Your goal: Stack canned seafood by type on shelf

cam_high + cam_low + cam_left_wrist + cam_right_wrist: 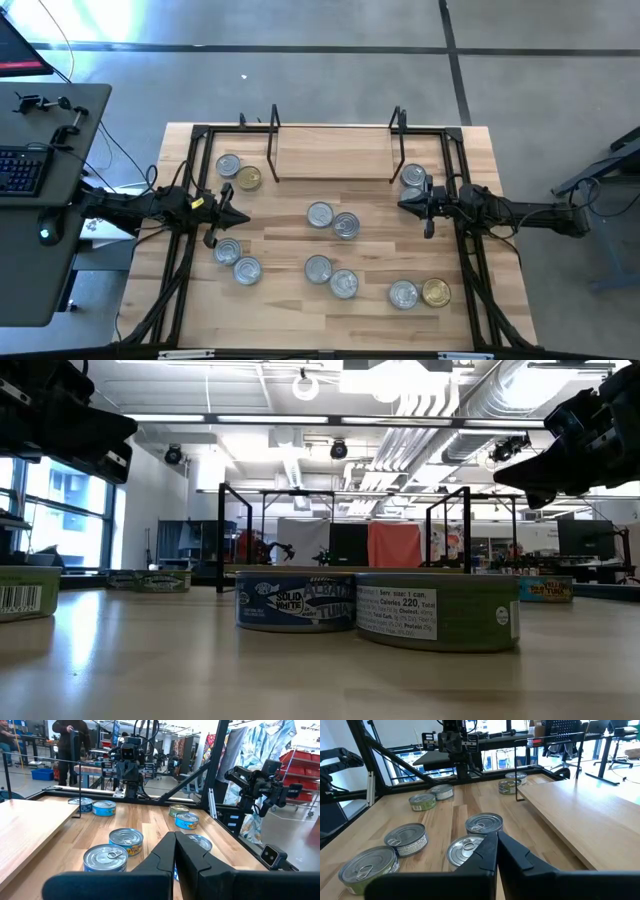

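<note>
Both arms sat at the table's sides, nothing held. The left gripper (240, 221) hovered above the boards near the left edge, its fingers pressed together at the tips in the left wrist view (174, 851). The right gripper (405, 205) hung over the right side just in front of the shelf's end frame, fingers likewise closed on nothing (497, 851).

The shelf (332, 152) stood at the far middle of the table, board bare. All the tins lay on the table in pairs: a silver and a gold-lidded tin (249, 179) near the shelf's left end, one pair (412, 178) by its right end, a centre pair (332, 220), one pair toward the front (330, 276), a pair (236, 260) just in front of the left gripper, and a silver tin beside a gold one (435, 292) at front right.

Handling notes, my judgement: rigid metal, not fragile, moderately dense for their size. Side walls with paper labels (395, 610) should give better friction than the lids. Being low and flat, they leave little wall to catch; I would span the diameter, fingers low. Paired tins touched or nearly so, which would crowd one finger. Pull-tab lids (483, 823) may make stacks seat unevenly.
</note>
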